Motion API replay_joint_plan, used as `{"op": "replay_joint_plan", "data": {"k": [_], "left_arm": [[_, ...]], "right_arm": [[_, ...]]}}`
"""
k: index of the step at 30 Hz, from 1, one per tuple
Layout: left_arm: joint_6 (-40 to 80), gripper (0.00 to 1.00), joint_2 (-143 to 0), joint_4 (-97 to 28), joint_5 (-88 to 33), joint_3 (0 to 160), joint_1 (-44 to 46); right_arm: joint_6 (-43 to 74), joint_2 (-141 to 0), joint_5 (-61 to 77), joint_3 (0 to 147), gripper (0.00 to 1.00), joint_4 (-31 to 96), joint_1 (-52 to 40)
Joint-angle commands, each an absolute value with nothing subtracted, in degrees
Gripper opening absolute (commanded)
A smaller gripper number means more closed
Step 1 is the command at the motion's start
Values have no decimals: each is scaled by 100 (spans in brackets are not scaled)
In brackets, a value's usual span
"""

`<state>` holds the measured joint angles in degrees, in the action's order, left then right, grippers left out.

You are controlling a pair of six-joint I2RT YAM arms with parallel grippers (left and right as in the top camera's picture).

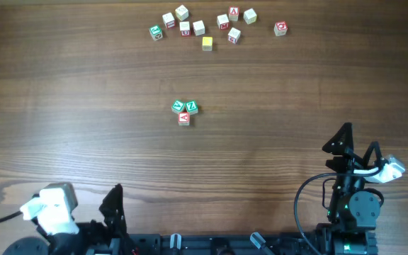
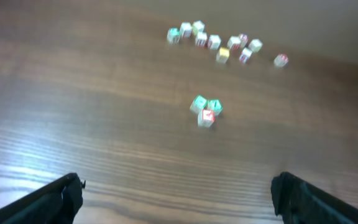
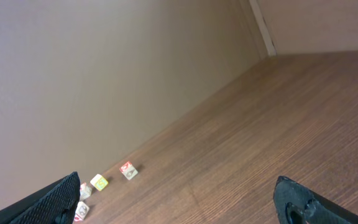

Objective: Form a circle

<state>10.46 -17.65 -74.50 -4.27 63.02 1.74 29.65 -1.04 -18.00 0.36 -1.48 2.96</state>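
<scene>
Three small wooden letter cubes sit bunched at the table's middle: a green-printed cube [image 1: 178, 106], a green "Z" cube [image 1: 191, 107] and a red "A" cube [image 1: 183, 118] just in front of them. The left wrist view shows the same trio, blurred, with the red cube [image 2: 206, 117] nearest. My left gripper [image 1: 112, 204] [image 2: 177, 188] is raised high at the front left edge, open and holding nothing, far short of the trio. At the front right, my right gripper [image 1: 356, 145] [image 3: 177, 190] is also open and holds nothing. The trio is out of the right wrist view.
A larger bunch of several white, red and green letter cubes [image 1: 199, 27] lies along the far side, with a yellow cube [image 1: 207, 43] just in front and a lone red-printed cube [image 1: 280, 28] to its right. The right wrist view catches that lone cube [image 3: 128, 170] and a plain wall [image 3: 104, 74].
</scene>
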Motion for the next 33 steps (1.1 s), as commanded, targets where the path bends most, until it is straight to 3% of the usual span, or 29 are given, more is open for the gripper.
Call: {"op": "replay_joint_plan", "data": {"k": [1, 8, 11, 18, 23, 33], "left_arm": [[917, 100, -906, -6165, -311, 4810, -82], [917, 100, -19, -2311, -403, 1614, -189], [917, 100, -19, -1411, -445, 882, -189], [-137, 100, -19, -1162, -375, 357, -178], [-169, 100, -19, -440, -187, 34, -172], [-183, 100, -19, -438, -139, 34, -102]], "right_arm": [[2867, -43, -1708, 30, 100, -169, 340], [2867, -43, -1708, 30, 100, -169, 340], [2869, -43, -1708, 30, 100, -169, 340], [2869, -43, -1706, 30, 100, -169, 340], [2867, -43, -1708, 30, 100, -169, 340], [2869, -43, -1706, 30, 100, -169, 340]]}}
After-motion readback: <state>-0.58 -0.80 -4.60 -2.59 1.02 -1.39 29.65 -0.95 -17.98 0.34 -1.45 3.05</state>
